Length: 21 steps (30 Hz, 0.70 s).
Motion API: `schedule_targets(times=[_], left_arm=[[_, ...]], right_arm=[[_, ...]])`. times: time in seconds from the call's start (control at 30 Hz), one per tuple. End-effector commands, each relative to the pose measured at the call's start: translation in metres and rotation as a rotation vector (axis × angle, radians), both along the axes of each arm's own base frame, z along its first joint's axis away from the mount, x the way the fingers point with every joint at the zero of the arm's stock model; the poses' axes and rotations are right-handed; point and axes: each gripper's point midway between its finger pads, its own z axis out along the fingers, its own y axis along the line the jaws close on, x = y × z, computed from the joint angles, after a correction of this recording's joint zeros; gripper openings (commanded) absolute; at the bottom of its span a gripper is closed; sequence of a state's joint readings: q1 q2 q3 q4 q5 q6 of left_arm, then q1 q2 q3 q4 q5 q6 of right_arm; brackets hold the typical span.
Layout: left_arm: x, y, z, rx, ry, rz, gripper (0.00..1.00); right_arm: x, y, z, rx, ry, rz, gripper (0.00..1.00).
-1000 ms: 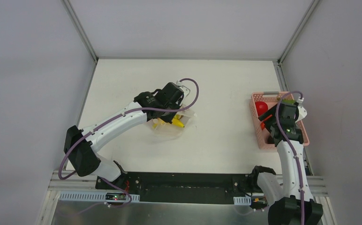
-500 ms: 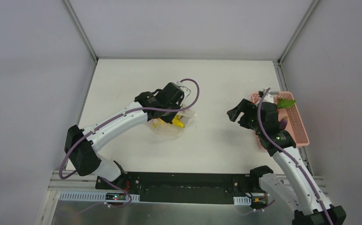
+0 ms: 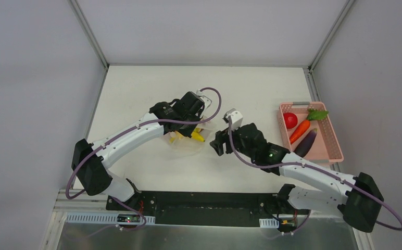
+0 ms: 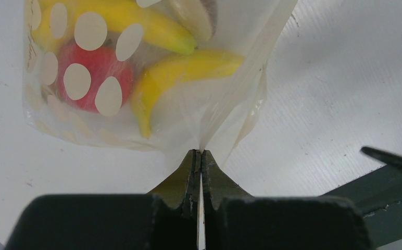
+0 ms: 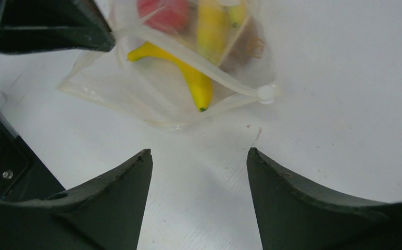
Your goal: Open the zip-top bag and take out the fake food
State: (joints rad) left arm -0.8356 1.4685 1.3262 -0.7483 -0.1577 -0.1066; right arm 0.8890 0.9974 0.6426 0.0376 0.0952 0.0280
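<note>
some fake food (image 4: 188,65) inside zip-top bag (image 4: 243,78)

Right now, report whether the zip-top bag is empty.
Not empty: yellow bananas and a red piece show through the clear zip-top bag.

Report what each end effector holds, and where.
The left end effector pinches the zip-top bag by thin plastic at its edge. The right end effector is open, holding nothing.

The zip-top bag (image 4: 225,99) is clear with white dots over yellow bananas (image 4: 188,65) and a red piece (image 4: 105,65) — the basket (image 3: 336,145) pink, the bench (image 3: 136,88) white.
</note>
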Motion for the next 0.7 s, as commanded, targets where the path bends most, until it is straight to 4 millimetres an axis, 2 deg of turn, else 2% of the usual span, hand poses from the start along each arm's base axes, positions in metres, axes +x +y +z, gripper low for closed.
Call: schedule_targets(times=[0.0, 0.17, 0.37, 0.5, 0.67], left_arm=[[0.002, 0.002, 0.015, -0.016, -0.021, -0.009, 0.0], [0.001, 0.003, 0.017, -0.021, -0.026, -0.012, 0.0], [-0.001, 0.001, 0.021, -0.041, -0.027, -0.023, 0.0], [-0.003, -0.001, 0.024, -0.055, -0.025, -0.033, 0.0], [-0.006, -0.005, 0.023, -0.075, -0.01, -0.054, 0.0]], right_arm=[[0.001, 0.04, 0.009, -0.023, -0.173, 0.116, 0.66], [-0.003, 0.067, -0.019, -0.123, -0.171, 0.186, 0.55], [0.004, 0.087, -0.038, -0.21, -0.235, 0.21, 0.47], [0.011, 0.097, -0.04, -0.225, -0.311, 0.211, 0.45], [0.022, 0.1, -0.054, -0.277, -0.372, 0.197, 0.46]])
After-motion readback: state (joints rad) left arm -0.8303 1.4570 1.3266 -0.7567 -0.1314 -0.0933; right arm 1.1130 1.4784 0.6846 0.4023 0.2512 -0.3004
